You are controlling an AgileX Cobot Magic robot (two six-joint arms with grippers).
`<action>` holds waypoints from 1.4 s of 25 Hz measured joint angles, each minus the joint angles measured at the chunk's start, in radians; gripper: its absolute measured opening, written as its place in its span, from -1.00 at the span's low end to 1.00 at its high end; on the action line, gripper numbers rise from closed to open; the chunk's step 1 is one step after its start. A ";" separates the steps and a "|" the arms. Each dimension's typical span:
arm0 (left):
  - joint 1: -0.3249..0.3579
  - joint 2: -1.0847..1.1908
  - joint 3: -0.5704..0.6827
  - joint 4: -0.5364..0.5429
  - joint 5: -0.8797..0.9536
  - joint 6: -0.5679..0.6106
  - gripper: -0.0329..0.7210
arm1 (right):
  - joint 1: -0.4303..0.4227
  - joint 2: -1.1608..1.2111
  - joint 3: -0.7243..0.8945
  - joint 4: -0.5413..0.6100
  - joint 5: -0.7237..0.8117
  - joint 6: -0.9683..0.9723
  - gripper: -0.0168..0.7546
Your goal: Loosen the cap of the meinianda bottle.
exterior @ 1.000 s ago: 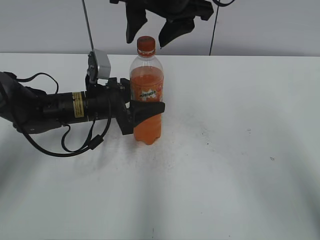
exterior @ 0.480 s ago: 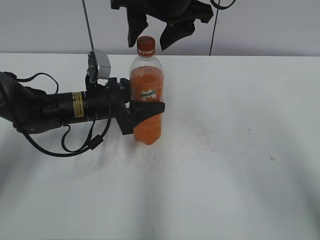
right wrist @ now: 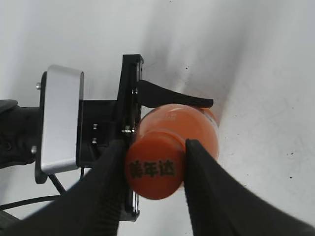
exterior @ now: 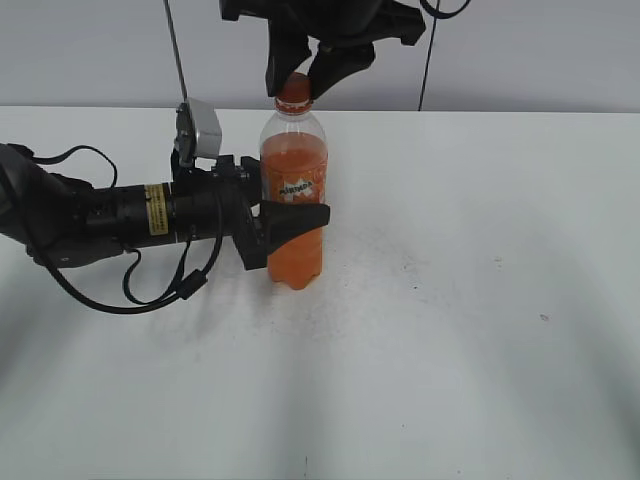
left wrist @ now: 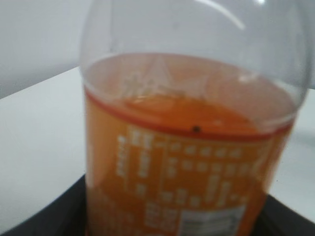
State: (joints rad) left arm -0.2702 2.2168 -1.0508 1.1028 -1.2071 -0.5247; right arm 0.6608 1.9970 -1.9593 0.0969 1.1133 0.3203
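Note:
The meinianda bottle (exterior: 293, 190) is held upright just above the white table, filled with orange drink, and it fills the left wrist view (left wrist: 187, 147). My left gripper (exterior: 294, 224) comes in level from the left and is shut on the bottle's labelled middle. Its black finger (right wrist: 172, 98) shows across the bottle's middle. The orange cap (exterior: 293, 94) sits on top of the bottle, with dark lettering on its top in the right wrist view (right wrist: 155, 169). My right gripper (right wrist: 155, 172) hangs from above, its fingers (right wrist: 106, 196) pressed on both sides of the cap.
The white table (exterior: 480, 300) stretches to the right and front. The left arm (exterior: 100, 215) with its cables lies along the table's left side, with the silver wrist camera (exterior: 197, 130) on top. A grey wall (exterior: 540, 50) stands behind.
My right gripper's fingers stood apart on either side of the cap. They have closed in and now grip the cap. The left gripper and bottle have not moved.

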 joint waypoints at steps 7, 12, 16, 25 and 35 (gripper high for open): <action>0.000 0.000 0.001 0.002 -0.002 0.003 0.21 | -0.001 0.000 0.000 0.039 0.011 -0.270 -0.25; 0.000 0.000 0.001 0.006 -0.004 0.013 0.21 | -0.001 0.000 -0.003 0.054 0.028 -0.595 -0.25; -0.001 0.000 0.001 0.008 -0.006 0.019 0.21 | -0.001 0.000 -0.004 0.054 0.044 -0.837 -0.25; -0.002 0.000 0.001 0.020 -0.009 0.027 0.21 | -0.001 0.000 -0.010 0.064 0.068 -1.405 -0.25; -0.002 0.000 0.000 0.038 -0.010 0.027 0.21 | -0.001 -0.001 -0.010 0.061 0.081 -1.806 -0.25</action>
State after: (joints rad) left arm -0.2717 2.2168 -1.0508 1.1407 -1.2169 -0.4981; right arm 0.6598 1.9961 -1.9691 0.1583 1.1947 -1.4856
